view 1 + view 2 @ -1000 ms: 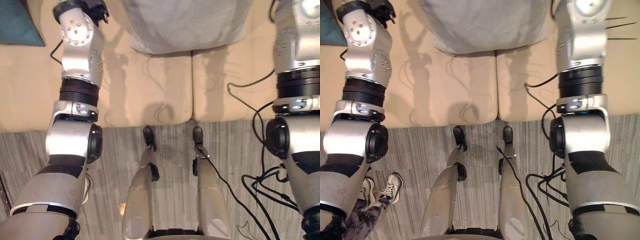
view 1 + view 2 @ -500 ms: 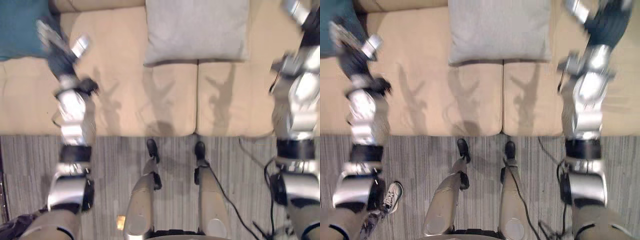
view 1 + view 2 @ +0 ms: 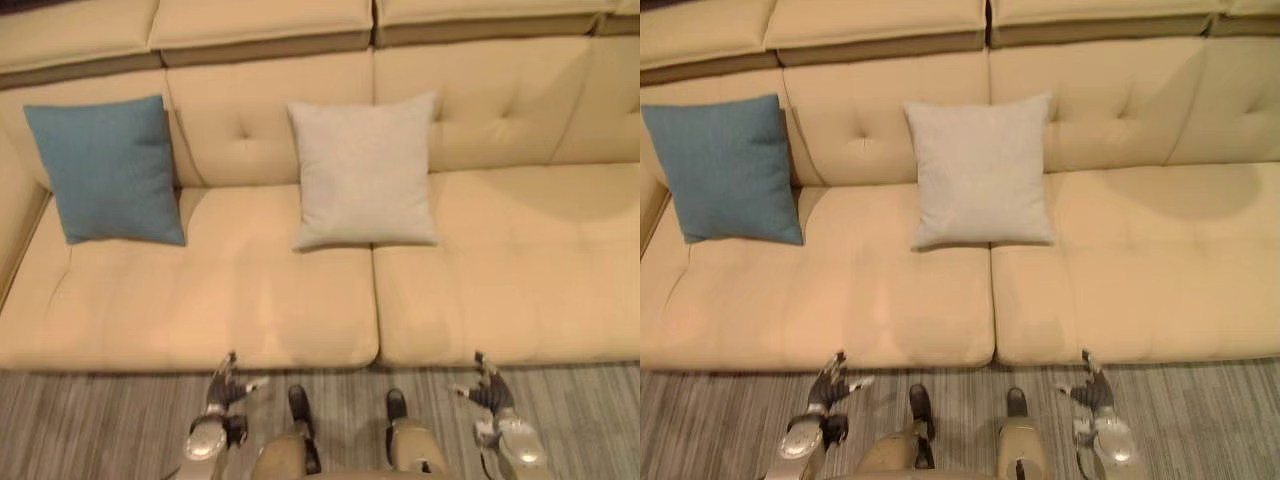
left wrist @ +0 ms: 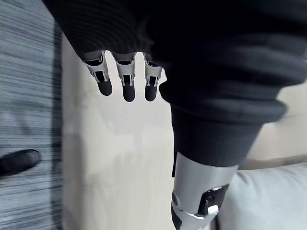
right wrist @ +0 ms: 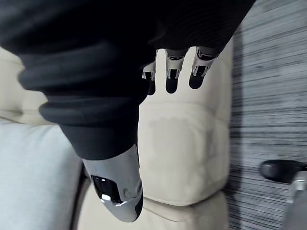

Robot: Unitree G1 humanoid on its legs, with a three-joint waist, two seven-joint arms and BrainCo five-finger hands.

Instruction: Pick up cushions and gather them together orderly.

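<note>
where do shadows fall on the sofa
Left eye view: thin dark shadow under the grey cushion and beside the blue cushion, a broad soft one on the right seat of the sofa. Left wrist view: faint streaky shadows on the seat past the left hand.

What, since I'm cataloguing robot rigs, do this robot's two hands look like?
The left hand and right hand match: a black ribbed cover over back and wrist, slim silver fingers ending in rounded black tips, and a silver thumb with black insets.

no readable text, no labels, numbers or signs to read
</note>
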